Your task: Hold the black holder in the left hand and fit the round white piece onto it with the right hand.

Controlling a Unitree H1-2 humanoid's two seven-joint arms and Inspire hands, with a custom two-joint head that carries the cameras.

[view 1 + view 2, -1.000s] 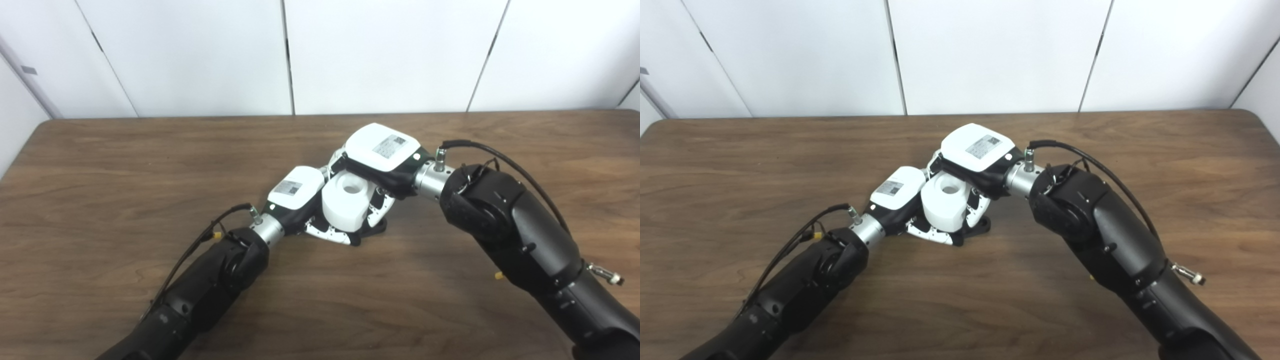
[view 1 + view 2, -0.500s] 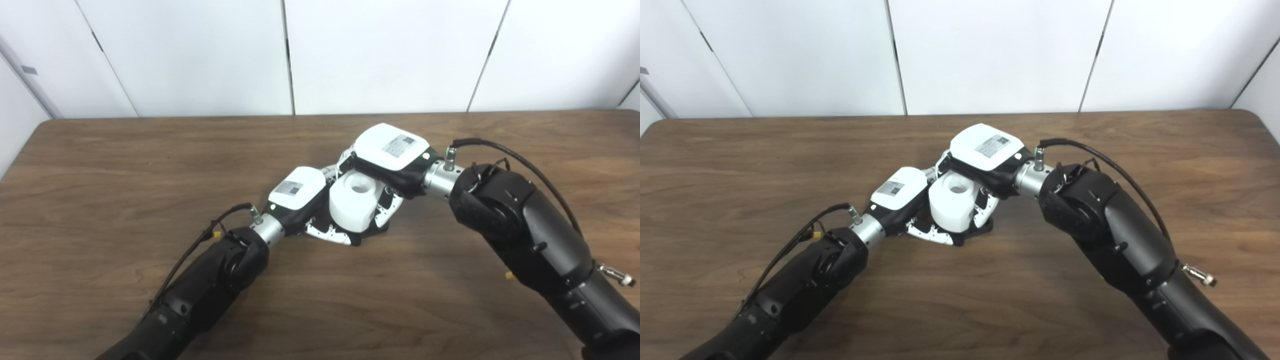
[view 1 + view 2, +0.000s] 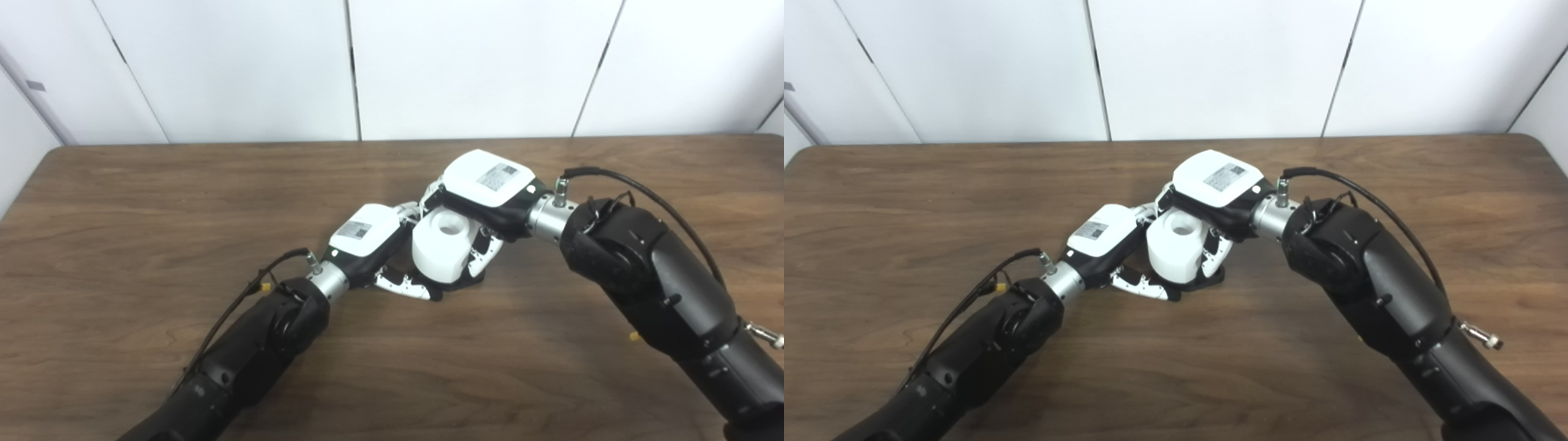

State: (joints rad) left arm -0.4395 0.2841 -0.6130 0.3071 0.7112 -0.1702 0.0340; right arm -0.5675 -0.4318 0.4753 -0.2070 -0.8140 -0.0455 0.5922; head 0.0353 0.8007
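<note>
Start from your right hand [image 3: 484,190]: it arches over the round white piece [image 3: 442,244] from the far right, fingers [image 3: 484,254] curled down its right side, so it reads as grasping the piece from above. The piece stands upright, its centre hole facing up, so its axis runs straight up and down, and it sits directly beneath that palm, near the middle of the table [image 3: 122,214]. Your left hand [image 3: 367,236] lies just to the left of the piece and lower, its fingers [image 3: 404,285] reaching under and along the piece's near side. Only a sliver of the black holder [image 3: 471,280] shows, at the piece's base on the near right, so you cannot tell how firmly the left hand grips it, or whether the piece is fully seated. The relation that matters is vertical: piece above holder, right hand above both. Any further seating looks like a straight downward press, with the left hand bracing below.
</note>
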